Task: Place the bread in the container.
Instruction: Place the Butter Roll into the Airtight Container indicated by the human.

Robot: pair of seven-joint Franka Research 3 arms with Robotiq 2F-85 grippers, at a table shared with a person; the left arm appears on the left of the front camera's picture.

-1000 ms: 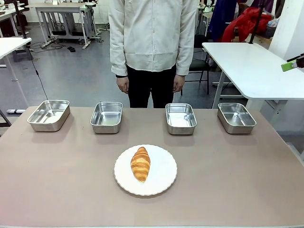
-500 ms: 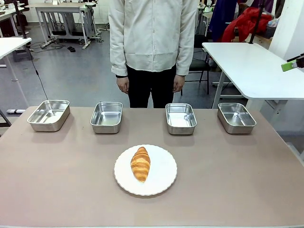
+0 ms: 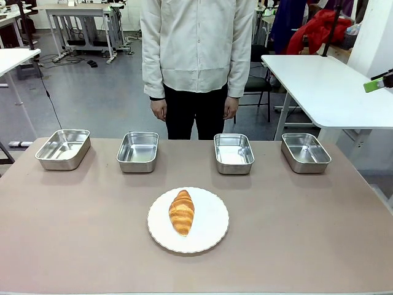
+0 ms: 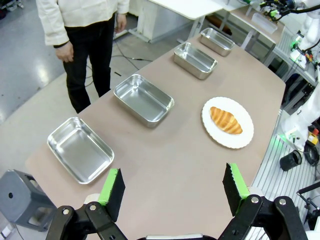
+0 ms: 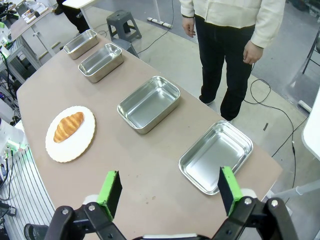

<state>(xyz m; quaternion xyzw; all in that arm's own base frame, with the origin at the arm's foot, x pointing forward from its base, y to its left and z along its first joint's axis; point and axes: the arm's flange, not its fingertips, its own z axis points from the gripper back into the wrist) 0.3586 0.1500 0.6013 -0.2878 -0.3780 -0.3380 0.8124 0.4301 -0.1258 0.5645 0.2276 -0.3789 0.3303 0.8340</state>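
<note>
1. The bread, a golden-brown croissant with a ridged, striped crust (image 3: pixel 182 212), lay in the middle of a round white scalloped plate (image 3: pixel 212 228) on the robot's side of the table.
2. It looked light, flaky and easily crushed. A gentle pinch across its thick middle, pads on the two long flanks, seemed wisest, since the tapered ends would likely crumble.
3. The plate appeared smooth and glazed, so the bread might slide if nudged.
4. Beyond it stood a row of four shiny rectangular stainless-steel pans with rounded corners and rolled rims (image 3: pixel 63 149) (image 3: pixel 137 151) (image 3: pixel 234 153) (image 3: pixel 305 152), all empty. I could not tell which one was meant.
5. The left gripper (image 4: pixel 173 185) and right gripper (image 5: pixel 169 190) hung high over the matte brown tabletop (image 3: pixel 73 233), jaws spread wide, holding nothing, well apart from the bread.
6. A person (image 3: pixel 198 49) stood at the far side, hands hanging loose.
</note>
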